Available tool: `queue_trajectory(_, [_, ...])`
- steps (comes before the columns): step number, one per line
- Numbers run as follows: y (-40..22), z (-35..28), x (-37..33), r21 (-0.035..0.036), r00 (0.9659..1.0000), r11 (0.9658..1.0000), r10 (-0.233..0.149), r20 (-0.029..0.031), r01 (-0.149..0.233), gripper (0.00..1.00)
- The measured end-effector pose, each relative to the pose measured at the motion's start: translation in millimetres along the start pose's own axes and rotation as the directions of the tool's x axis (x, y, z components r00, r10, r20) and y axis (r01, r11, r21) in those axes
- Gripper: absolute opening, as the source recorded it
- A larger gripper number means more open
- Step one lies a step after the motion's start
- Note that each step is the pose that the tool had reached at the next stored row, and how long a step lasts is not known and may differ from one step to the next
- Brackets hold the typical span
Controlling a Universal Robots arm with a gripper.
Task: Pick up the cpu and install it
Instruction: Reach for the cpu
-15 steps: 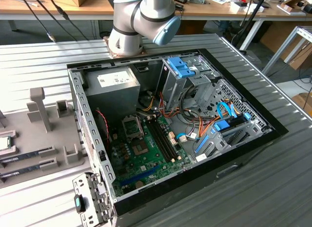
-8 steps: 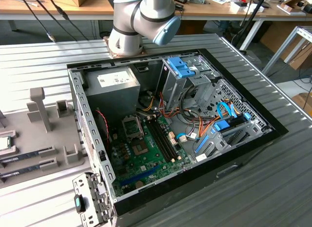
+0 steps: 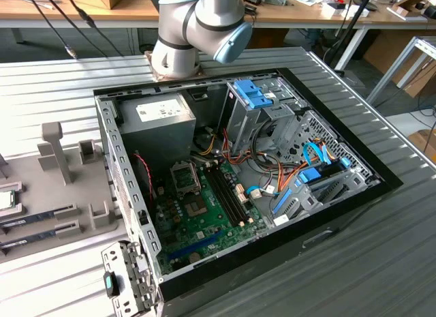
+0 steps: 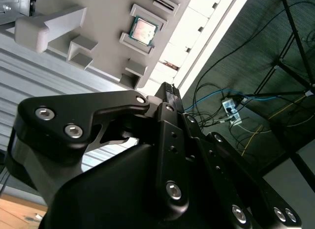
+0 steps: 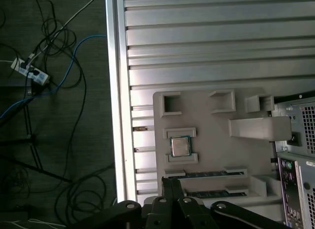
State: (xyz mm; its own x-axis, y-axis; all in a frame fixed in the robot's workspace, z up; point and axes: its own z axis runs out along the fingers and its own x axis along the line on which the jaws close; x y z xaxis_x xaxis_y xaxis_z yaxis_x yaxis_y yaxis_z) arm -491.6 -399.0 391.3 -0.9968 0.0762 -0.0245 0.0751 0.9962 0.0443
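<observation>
cpu (image 5: 180, 146) seated in grey tray (image 5: 206, 123) pocket; memory sticks (image 5: 209, 175) slotted alongside.

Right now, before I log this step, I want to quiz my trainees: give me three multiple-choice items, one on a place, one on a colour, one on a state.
1. Where is the cpu? A. in the grey holder beside the computer case; B. inside the case; C. on the motherboard.
2. The motherboard is: A. red; B. green; C. white.
3. The case is: A. closed; B. standing upright; C. lying open.
Key: A, it lies in the holder in both wrist views; B, green shows in the exterior view; C, its insides show.
</observation>
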Motion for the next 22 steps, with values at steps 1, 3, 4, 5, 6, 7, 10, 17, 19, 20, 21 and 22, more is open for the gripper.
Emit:
queue_trajectory(1, [0.0,0.0,0.4,0.0000,1.0000,1.0000,0.000,0.0000,0.000,0.11])
queue_trajectory(3, [-0.1,0.0,1.1,0.0000,1.0000,1.0000,0.000,0.0000,0.000,0.11])
queue_trajectory(4, [-0.1,0.0,1.4,0.0001,1.0000,1.0000,0.000,-0.0001,0.000,0.11])
queue_trajectory(5, [-0.1,0.0,1.9,0.0000,1.0000,1.0000,0.000,-0.0001,0.000,0.11])
queue_trajectory(6, [-0.2,0.0,2.2,0.0000,1.0000,1.0000,0.000,0.0000,0.000,0.11])
queue_trajectory(7, [-0.2,0.0,2.5,0.0000,1.0000,1.0000,0.000,0.0000,0.000,0.11])
queue_trajectory(10, [-0.3,0.0,3.8,0.0000,1.0000,1.0000,0.000,0.0000,0.000,0.11])
queue_trajectory(17, [-0.5,0.0,6.9,0.0000,1.0000,1.0000,0.000,0.0000,0.000,0.11])
queue_trajectory(19, [-0.6,-0.1,7.5,0.0001,1.0000,1.0000,0.000,-0.0001,0.000,0.11])
queue_trajectory(20, [-0.6,-0.1,8.0,0.0001,1.0000,1.0000,0.000,-0.0001,0.000,0.11])
queue_trajectory(21, [-0.6,0.0,8.2,0.0000,1.0000,1.0000,0.000,-0.0001,0.000,0.11])
queue_trajectory(22, [-0.7,0.0,8.4,0.0000,1.0000,1.0000,0.000,0.0000,0.000,0.11])
